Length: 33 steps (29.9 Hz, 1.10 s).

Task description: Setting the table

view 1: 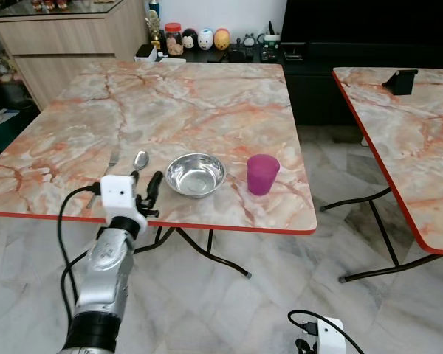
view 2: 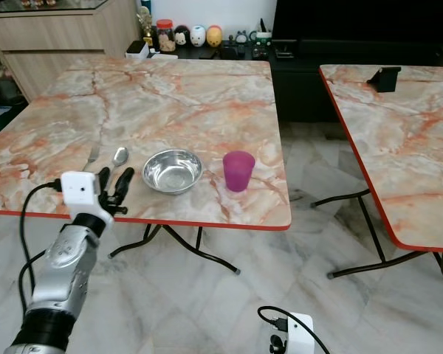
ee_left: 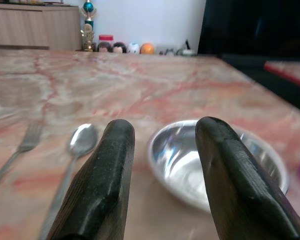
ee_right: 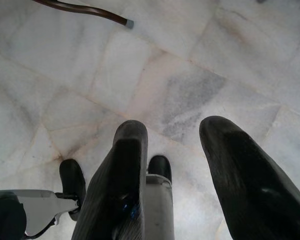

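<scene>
Left end effector (view 1: 149, 193) hovers open and empty at the table (view 1: 207, 96) edge beside the spoon (view 1: 139, 161); the fork (ee_left: 20, 150) seems slightly askew, so nudge gently.

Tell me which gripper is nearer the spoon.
Left. The left gripper hovers open at the table's near edge, right beside the spoon. The right gripper hangs low over the floor, well away from it.
</scene>
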Motion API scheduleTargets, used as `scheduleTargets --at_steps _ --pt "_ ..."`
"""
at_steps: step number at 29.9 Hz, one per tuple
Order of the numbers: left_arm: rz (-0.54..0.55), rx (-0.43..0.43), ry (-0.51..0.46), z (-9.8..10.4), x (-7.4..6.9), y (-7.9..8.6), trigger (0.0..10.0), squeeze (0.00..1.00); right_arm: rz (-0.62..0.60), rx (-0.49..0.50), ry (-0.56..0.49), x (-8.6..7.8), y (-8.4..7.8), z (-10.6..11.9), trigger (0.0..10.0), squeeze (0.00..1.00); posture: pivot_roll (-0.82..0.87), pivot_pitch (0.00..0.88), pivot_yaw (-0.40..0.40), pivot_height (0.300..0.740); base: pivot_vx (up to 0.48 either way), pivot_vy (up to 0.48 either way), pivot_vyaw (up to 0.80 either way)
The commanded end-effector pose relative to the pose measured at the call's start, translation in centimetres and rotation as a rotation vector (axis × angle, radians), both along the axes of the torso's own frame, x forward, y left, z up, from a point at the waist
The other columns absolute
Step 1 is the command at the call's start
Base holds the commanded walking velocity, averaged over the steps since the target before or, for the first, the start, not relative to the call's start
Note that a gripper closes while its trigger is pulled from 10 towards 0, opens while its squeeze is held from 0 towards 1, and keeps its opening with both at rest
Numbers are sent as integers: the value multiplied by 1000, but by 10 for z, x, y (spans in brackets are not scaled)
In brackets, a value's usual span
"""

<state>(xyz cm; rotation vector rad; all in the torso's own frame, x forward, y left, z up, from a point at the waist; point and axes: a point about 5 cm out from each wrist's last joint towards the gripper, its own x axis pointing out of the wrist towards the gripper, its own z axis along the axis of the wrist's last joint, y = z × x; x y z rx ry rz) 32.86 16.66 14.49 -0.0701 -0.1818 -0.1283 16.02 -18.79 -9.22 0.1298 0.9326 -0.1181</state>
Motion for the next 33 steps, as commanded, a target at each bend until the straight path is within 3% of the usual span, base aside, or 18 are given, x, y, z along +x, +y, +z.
scheduleTargets --at_steps 1,9,22,33 --pt "-11 -20 -6 5 4 -3 10000 0 -28 3 4 -6 -2 -2 10000 0 -9 0 18 740 0 0 0" --pt "-7 -18 -2 3 3 -5 10000 0 -17 9 26 -13 0 -5 10000 0 -5 0 13 740 0 0 -358" --pt "15 -25 11 2 3 -4 10000 0 8 16 -4 -3 5 -1 10000 0 0 0 6 740 0 0 -34" --pt "3 -35 15 3 5 -9 10000 0 -14 25 17 -9 2 -4 10000 0 2 0 8 740 276 0 -120"
